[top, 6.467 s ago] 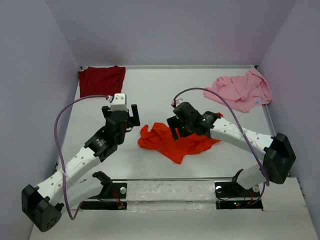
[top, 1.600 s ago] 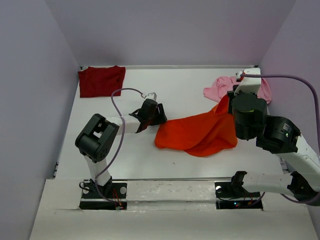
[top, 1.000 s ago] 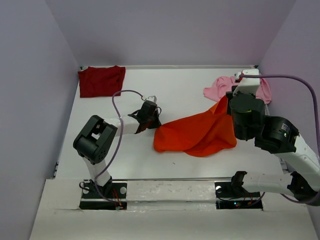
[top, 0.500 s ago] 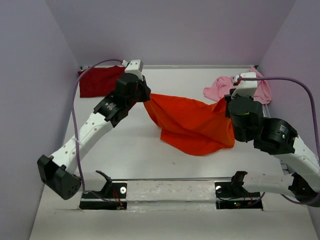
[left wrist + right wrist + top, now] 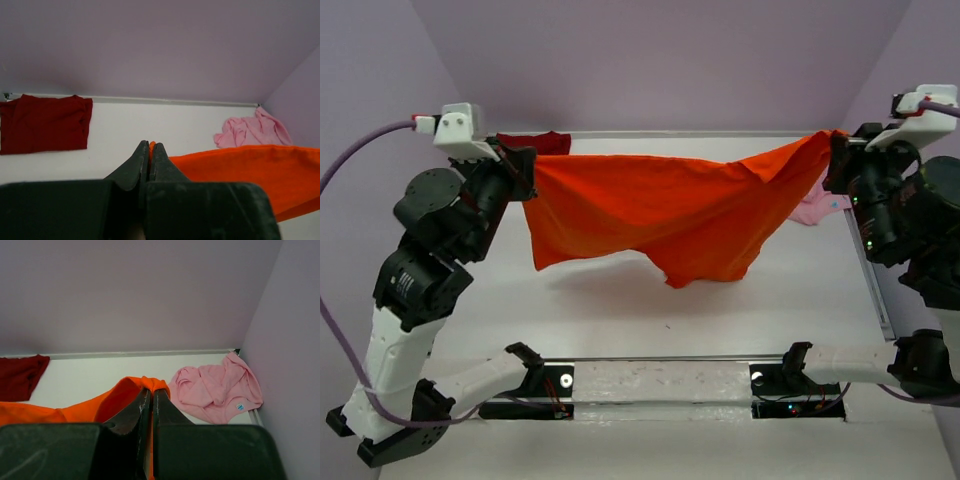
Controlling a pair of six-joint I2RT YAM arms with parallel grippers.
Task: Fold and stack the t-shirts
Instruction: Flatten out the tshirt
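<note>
I see a white table [image 5: 610, 310] boxed in by lilac walls [image 5: 660, 60]. My left gripper [image 5: 528, 177] and right gripper [image 5: 833, 160] each pinch an edge of the orange t-shirt [image 5: 660, 215], which hangs stretched between them above the table. There are three shirts: the maroon t-shirt [image 5: 42, 122] lies back-left and the pink t-shirt [image 5: 217, 390] back-right.

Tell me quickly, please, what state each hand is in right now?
Left hand: closed, gripping one end of the orange t-shirt.
Right hand: closed, gripping the other end of it.
</note>
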